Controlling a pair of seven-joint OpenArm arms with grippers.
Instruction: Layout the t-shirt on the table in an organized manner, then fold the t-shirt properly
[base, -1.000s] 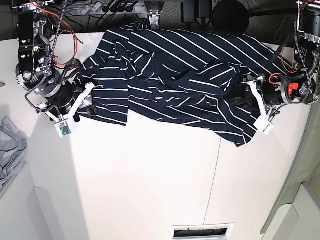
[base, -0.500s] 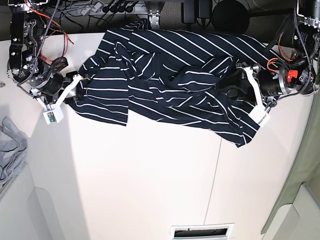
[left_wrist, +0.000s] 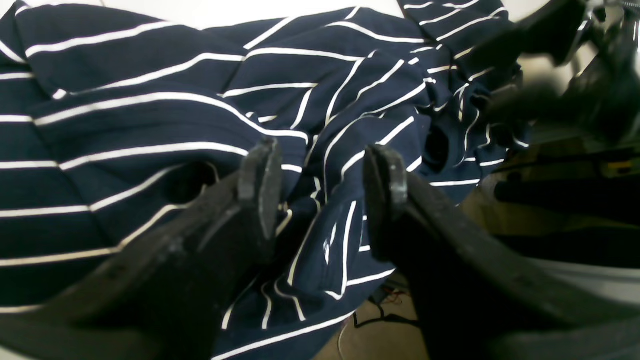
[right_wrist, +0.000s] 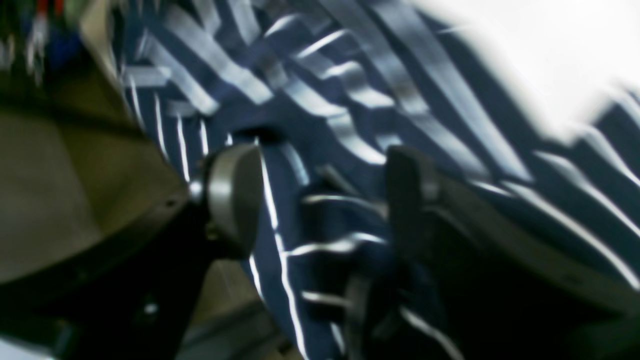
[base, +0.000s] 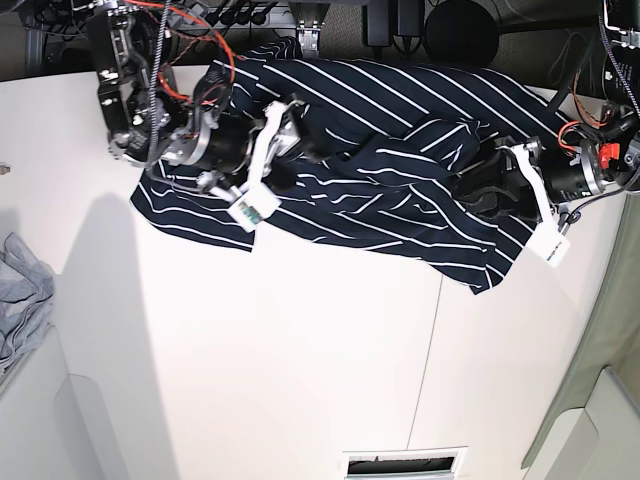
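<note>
Nearest the base camera, at 6 o'clock, the table (base: 300, 380) lies bare and cream, a thin dark seam running up it. At 9 o'clock a grey garment (base: 20, 300) hangs at the table's left edge, well apart from the work. Beyond the bare stretch, from 10 to 2 o'clock, the t-shirt (base: 380, 150) lies rumpled across the far part of the table, its far edge at or over the table's back edge and its middle heaped in ridges.

The right gripper (right_wrist: 320, 200) sits over the shirt's left part at 11 o'clock; its wrist view is blurred, yet the 2 fingers stand wide with striped cloth lying between them, unpinched. The left gripper (left_wrist: 320, 195) is at 3 o'clock against the shirt's right end, jaws parted with a loose fold rising in the gap; whether that fold is truly caught I cannot tell.

In my judgement the shirt is far from laid out. Should either claw close on the bunched ridge, it may take 2 or more layers at once, and pulling would drag the heap rather than spread it. A tug toward 12 o'clock could slide more cloth off the back edge.
</note>
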